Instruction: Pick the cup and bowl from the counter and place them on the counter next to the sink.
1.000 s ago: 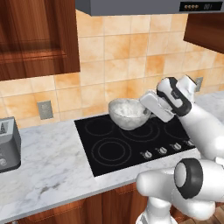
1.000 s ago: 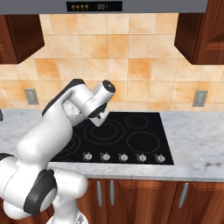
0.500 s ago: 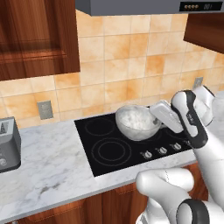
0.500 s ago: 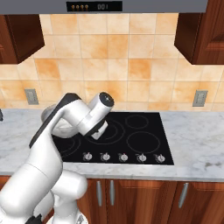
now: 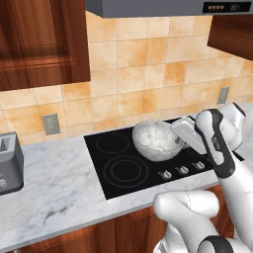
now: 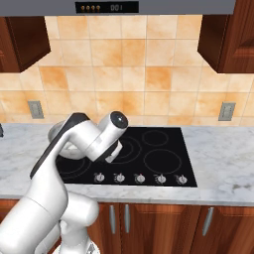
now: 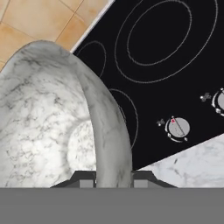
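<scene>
Hand (image 7: 113,177) clamped on the rim of the bowl (image 5: 157,140): in the hand view one finger sits on each side of the rim wall, which rises edge-on straight up from between them. Bowl is lifted clear, held in the air over the black cooktop (image 5: 148,163), tilted with its white speckled inside (image 7: 39,131) opening to the left of the hand in that view. In the left base view the bowl hangs just off the hand's tip, toward the tiled wall, above the rear burner rings; the marbled white and grey outside faces down. Beyond the rim, to the right of the hand in the hand view, lie the burner rings (image 7: 168,30) and a row of knobs (image 7: 177,127), with a strip of the marble table (image 7: 192,166) past the knobs. In the right base view the bowl's edge (image 6: 53,132) peeks out behind the arm's elbow. A grey toaster (image 5: 9,163) stands on the table well apart from the hand, far past the cooktop's other side.
</scene>
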You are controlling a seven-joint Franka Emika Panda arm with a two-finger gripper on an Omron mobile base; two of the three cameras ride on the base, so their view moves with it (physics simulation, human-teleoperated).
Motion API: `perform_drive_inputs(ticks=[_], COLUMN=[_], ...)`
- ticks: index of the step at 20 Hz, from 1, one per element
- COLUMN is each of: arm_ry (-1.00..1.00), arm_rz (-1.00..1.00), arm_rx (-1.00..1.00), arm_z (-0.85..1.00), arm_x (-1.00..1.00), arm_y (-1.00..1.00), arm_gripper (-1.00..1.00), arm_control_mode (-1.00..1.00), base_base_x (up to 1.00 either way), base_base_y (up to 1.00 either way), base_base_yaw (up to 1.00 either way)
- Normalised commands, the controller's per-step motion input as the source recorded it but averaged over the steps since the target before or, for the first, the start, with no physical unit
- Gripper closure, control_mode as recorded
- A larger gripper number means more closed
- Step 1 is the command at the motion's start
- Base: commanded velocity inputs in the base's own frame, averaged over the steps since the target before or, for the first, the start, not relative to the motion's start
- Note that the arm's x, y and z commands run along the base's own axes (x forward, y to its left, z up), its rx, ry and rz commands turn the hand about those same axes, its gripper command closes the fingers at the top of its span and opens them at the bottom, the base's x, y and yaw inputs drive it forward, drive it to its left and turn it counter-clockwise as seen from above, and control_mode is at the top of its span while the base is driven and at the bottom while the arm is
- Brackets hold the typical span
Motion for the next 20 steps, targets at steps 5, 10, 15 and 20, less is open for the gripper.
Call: perform_drive_inputs(ticks=[5, 10, 15, 20], arm_ry=[0.00, 0.00, 0.00, 0.00], arm_rz=[0.00, 0.00, 0.00, 0.00], arm_rx=[0.00, 0.00, 0.00, 0.00], arm_z=[0.00, 0.00, 0.00, 0.00], arm_x=[0.00, 0.00, 0.00, 0.00], arm_y=[0.00, 0.00, 0.00, 0.00], arm_gripper=[1.00, 1.00, 1.00, 1.00], arm_control_mode=[1.00, 1.00, 1.00, 1.00], base_base_x=[0.00, -0.49, -0.91, -0.26], base_base_y=[0.00, 0.00, 0.00, -0.09], base_base_yaw=[0.00, -0.02, -0.18, -0.71])
